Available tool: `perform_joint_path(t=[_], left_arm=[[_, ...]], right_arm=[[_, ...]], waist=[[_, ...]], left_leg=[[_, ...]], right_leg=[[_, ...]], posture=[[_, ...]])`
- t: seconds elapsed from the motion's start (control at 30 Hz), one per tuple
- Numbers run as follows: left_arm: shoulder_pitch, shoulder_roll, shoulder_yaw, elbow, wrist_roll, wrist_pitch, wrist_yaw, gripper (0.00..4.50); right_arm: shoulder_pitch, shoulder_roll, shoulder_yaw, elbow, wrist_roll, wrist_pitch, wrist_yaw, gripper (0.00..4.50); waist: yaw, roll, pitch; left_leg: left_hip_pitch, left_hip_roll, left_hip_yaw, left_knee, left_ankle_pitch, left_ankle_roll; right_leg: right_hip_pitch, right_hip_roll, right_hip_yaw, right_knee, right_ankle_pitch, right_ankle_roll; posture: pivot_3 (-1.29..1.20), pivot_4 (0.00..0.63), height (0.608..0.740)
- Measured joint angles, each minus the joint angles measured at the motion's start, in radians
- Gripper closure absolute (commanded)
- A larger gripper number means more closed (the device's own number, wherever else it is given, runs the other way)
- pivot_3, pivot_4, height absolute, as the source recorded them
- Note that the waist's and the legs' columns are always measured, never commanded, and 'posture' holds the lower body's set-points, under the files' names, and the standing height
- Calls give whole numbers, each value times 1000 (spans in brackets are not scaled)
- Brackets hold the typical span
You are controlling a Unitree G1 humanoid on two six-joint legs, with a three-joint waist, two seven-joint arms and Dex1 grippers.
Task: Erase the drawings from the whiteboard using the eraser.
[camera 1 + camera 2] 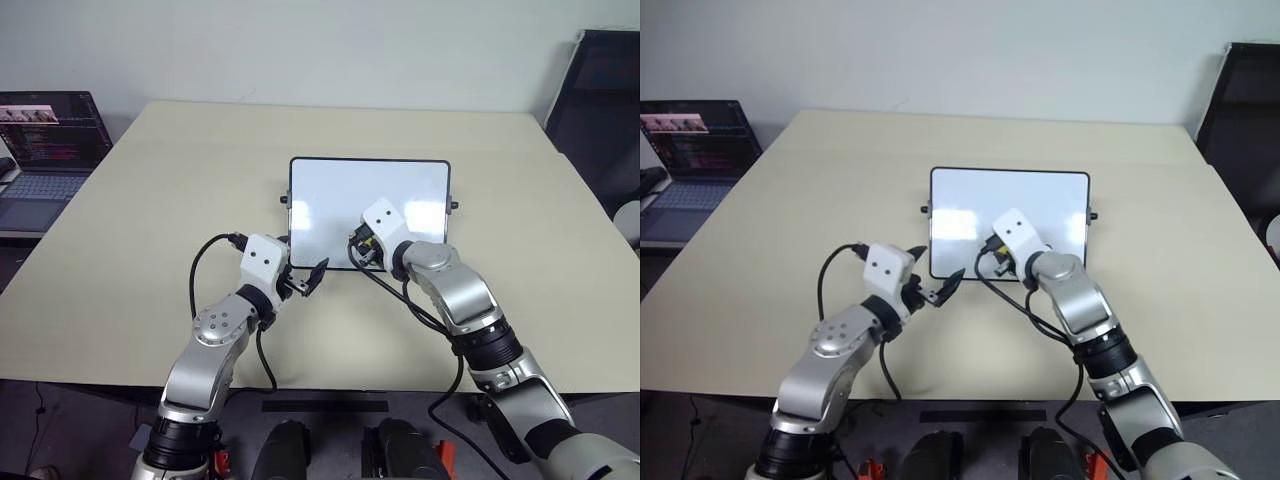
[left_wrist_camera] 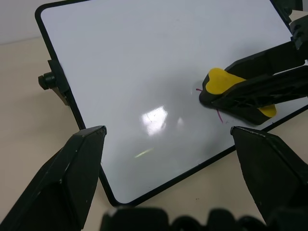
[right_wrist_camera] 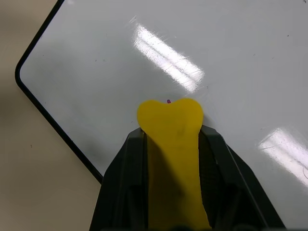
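**Eraser on the board, wiping the last red strokes**

My right gripper (image 3: 168, 144) is clenched on the eraser (image 3: 171, 130), its 2 black fingers pinching the long sides so that the yellow back faces up and the black side presses against the whiteboard (image 1: 340, 195). I judge this hold keeps the wiping face flat on the glossy surface. The eraser sits near the board's near edge, toward its right half, covering most of what remains of the drawings (image 2: 219, 114): a few thin red strokes show beside the block, and a tiny red speck shows just past its tip.

My left gripper (image 1: 308, 280) is released, jaws spread wide, hovering just off the board's near left corner. I judge it stands by to steady the frame if the board slides.

The whiteboard lies flat at the middle of the table (image 1: 150, 220), with 1 small black knob on each short side. A laptop (image 1: 45, 150) stands beyond the table's left edge.
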Motion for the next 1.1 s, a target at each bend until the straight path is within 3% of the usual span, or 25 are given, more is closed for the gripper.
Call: perform_joint_path(t=[0.73, 1.1], left_arm=[[-25, -9, -20, -10, 11, 19, 4, 0], [-49, -8, -19, -10, 10, 37, 3, 0]], right_arm=[[95, -62, 57, -109, 2, 52, 53, 3437], [-48, -21, -2, 57, -10, -105, -37, 3437]], waist=[[0, 0, 0], [0, 0, 0]], left_leg=[[0, 0, 0, 0, 0, 0], [-2, 0, 1, -1, 0, 0]], right_leg=[[0, 0, 0, 0, 0, 0], [-2, 1, 1, 0, 0, 0]], posture=[[0, 150, 740], [0, 150, 740]])
